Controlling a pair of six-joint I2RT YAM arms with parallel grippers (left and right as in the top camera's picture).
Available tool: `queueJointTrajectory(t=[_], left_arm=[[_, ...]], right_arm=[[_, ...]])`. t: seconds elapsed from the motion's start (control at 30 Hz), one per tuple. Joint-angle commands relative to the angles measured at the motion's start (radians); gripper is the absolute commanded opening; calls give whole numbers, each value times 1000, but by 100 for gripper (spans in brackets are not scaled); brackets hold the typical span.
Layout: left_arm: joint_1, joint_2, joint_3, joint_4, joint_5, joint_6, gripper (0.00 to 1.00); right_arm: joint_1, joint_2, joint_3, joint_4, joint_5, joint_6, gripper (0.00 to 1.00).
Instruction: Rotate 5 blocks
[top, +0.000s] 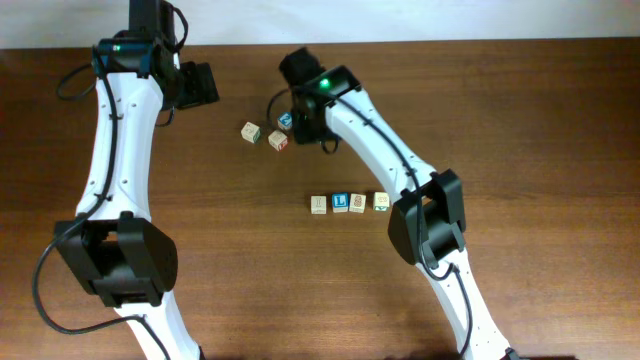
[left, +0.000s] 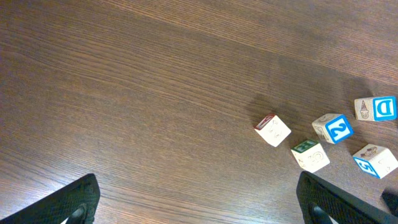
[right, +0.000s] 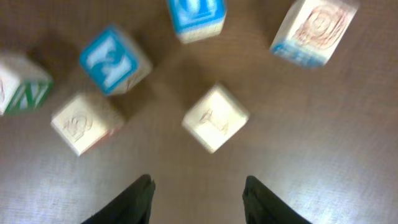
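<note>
Dark-brown wood grain covers the worktop (top: 540, 110), and seen from overhead the blocks (top: 340, 202) sit on it in two groups, well apart. A row of four (top: 358, 203) stands near the middle, the cubes almost touching side by side, the second from the left showing a blue top with a white letter. A cluster of six (top: 250, 131) lies farther back and loosely spaced, with a blue-faced cube (top: 285, 120) just beside the head of the right arm (top: 380, 140). The right tool (right: 199, 200) hangs above the worktop with its two dark fingers (right: 134, 202) apart and only bare wood between them: released, grasping nothing. Its wrist view is blurred. There a pale block (right: 215, 117) with a faint printed letter lies nearest the fingers, clear of both, and five more cubes lie around and beyond it, two of them blue-faced. The left tool (left: 199, 196) is spread wide, also released and holding nothing, with its fingertips just showing at the bottom corners of its wrist view. Five cubes show at the right of that view, among them a red-edged cube (left: 272, 130), a green-edged cube (left: 310, 155) and a numbered cube (left: 333, 128) with a white 2 on blue, all resting on the wood clear of the fingers. From overhead the left tool sits at the back left of the worktop, away from both groups.
</note>
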Motion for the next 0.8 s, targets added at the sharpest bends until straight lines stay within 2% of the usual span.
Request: queueJointTrajectory(t=[0.0,0.17,0.5,0.67,0.77], left_arm=[[-4,3,18,-1,10,-10,99],[-4,3,18,-2,11,-10,99],[-4,3,18,-3,10,-10,99],[-4,3,18,-9,10,-10,100],[-4,3,18,-10,10,-10,99]], right_arm=[[-7,2,-33,81,89,79,47],[-7,2,-93,160,94,214,47],[-7,13,-173,260,77,229,47],[-7,19,-174,212,48,228,36],[-7,19,-174,216,49,201,35]])
